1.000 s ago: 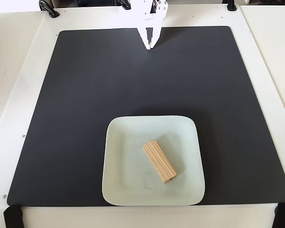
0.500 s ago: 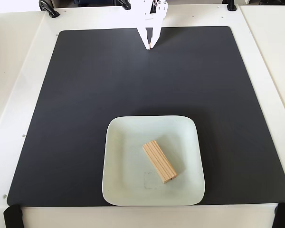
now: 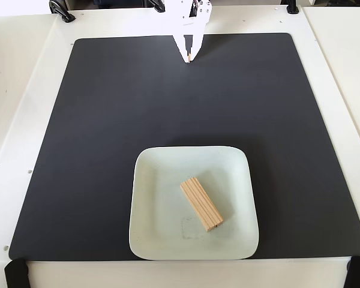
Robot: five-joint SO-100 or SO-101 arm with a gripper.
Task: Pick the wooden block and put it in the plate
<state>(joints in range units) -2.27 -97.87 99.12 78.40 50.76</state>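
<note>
While the wooden block [image 3: 201, 203] lies flat inside the plate [image 3: 150, 240], the gripper [image 3: 189, 58] hangs well apart from it, over the far edge of the black mat [image 3: 96, 150] in the fixed view. Relative to the plate, the gripper sits straight beyond the far rim, with a wide stretch of bare mat between the two. Its white fingers taper to a single narrow tip pointing toward the plate, drawn together with no gap visible between them and nothing held.

Within the plate, the block rests a little right of centre, touching the plate's floor and clear of the raised rim on every side. It lies diagonally: one end points toward the plate's far left corner, the other toward its near right corner. Lengthwise grooves run along its top face. A faint smudge [image 3: 190, 228] marks the plate's surface just beside the block's near end, on the left of it.

The plate itself sits on the near half of the mat, close to the mat's near edge and roughly midway between its left and right sides. Around the mat runs the white table [image 3: 24, 72]. Black clamps [image 3: 17, 273] show at the table's near corners, left and right of the plate, and more dark fittings [image 3: 62, 11] line the far edge beside the arm's base.
</note>
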